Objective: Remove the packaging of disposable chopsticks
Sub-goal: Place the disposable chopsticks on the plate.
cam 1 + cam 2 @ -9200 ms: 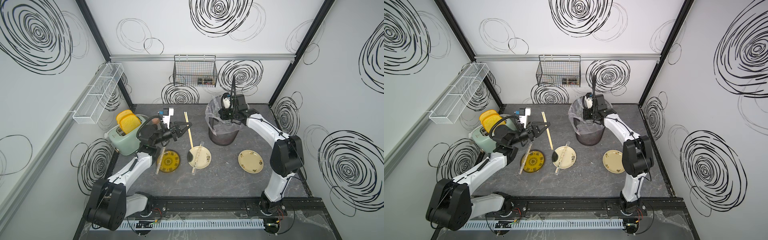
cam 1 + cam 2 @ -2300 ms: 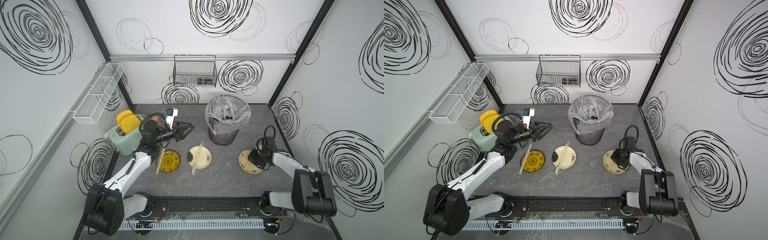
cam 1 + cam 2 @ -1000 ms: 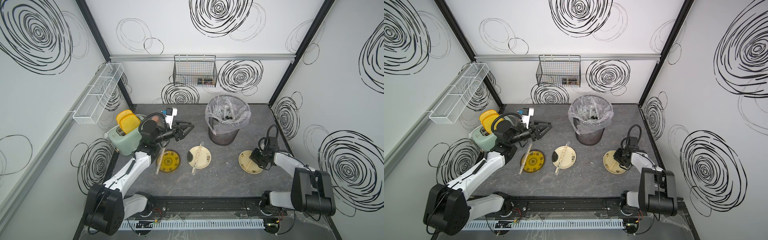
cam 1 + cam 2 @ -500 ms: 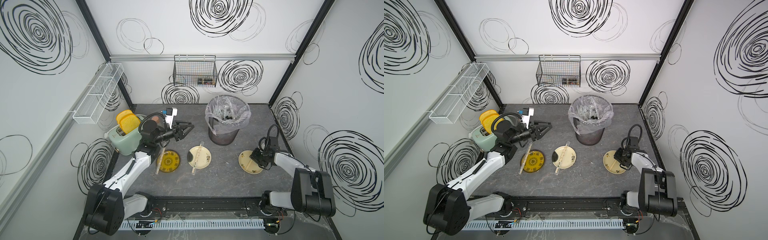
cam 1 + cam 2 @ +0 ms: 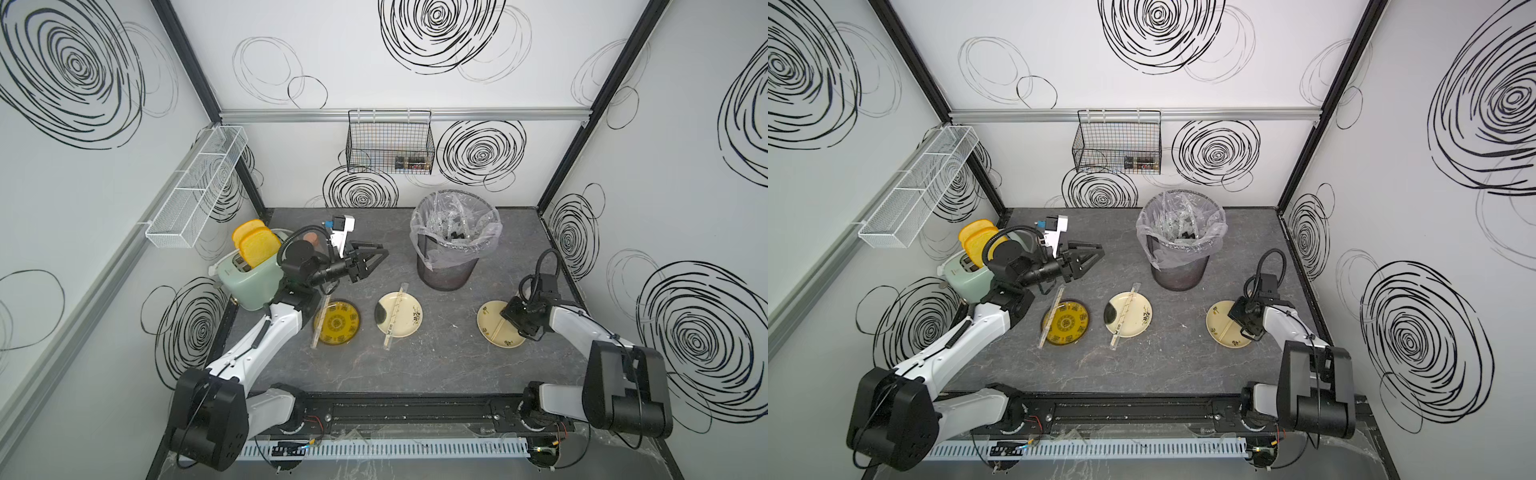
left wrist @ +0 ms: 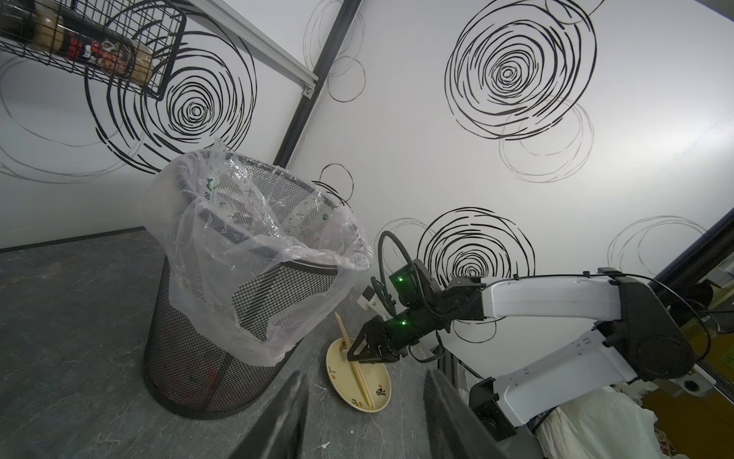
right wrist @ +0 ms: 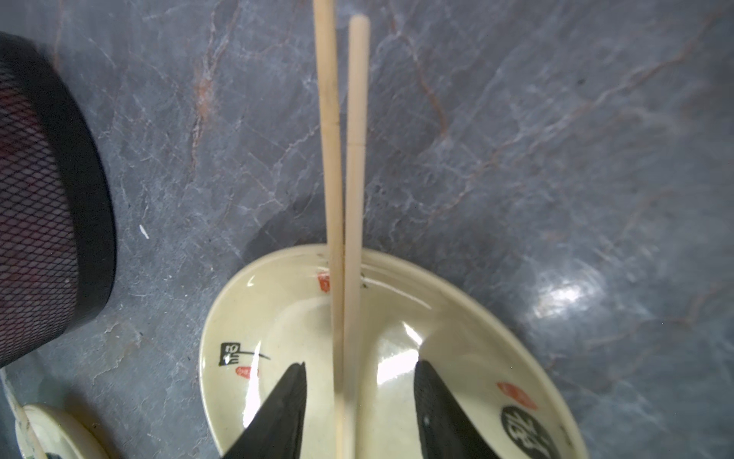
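Since the earliest frames the right gripper (image 5: 512, 312) has left the bin (image 5: 446, 276) at 1 o'clock and come down over the cream plate (image 5: 488, 316) at 3 o'clock on the table (image 5: 436, 365). In the last second its jaws have spread. In the right wrist view we see them moderately apart, one on each side of the bare chopsticks (image 7: 344, 238), touching neither stick. That pair lies across the plate, tips jutting past the rim over the table. The left gripper (image 5: 376, 259), which held a pair back then, hangs empty near 11 o'clock, jaws apart. We see the packaging (image 5: 394, 318) on the pair across the middle plate (image 5: 409, 328) and on a second pair (image 5: 320, 322) across the yellow plate (image 5: 345, 328) at 9 o'clock. Crumpled clear sleeves (image 6: 210, 186) sit inside the bin.
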Robot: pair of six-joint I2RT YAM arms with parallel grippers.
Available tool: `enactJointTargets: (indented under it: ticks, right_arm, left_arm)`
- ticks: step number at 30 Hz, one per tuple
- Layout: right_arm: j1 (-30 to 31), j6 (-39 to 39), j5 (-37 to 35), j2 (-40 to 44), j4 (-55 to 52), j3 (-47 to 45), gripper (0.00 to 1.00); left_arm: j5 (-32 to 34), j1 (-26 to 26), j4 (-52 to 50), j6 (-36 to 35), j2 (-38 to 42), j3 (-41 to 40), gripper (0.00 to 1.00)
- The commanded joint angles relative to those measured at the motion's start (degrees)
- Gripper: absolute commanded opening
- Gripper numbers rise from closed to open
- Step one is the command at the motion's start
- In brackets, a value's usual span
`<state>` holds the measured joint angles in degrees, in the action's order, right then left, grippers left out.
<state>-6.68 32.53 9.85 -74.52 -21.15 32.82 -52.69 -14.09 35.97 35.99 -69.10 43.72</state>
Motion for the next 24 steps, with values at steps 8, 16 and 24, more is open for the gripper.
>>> enactJointTargets:
  ticks: [8,16,24]
  right_arm:
    - [-0.2,0.6,-2.0,0.4,-5.1,-0.7,0.52]
    - [-0.1,1.2,-2.7,3.0,-6.2,-0.5,0.53]
    - [0.9,2.4,-3.9,6.3,-7.8,0.2,0.54]
  left_arm:
    - [-1.1,-0.1,2.3,-0.1,0.0,1.3,0.52]
    - [-1.2,-0.1,2.3,-0.3,-0.2,1.2,0.52]
    - [-1.5,-0.1,2.2,-0.4,0.0,1.4,0.52]
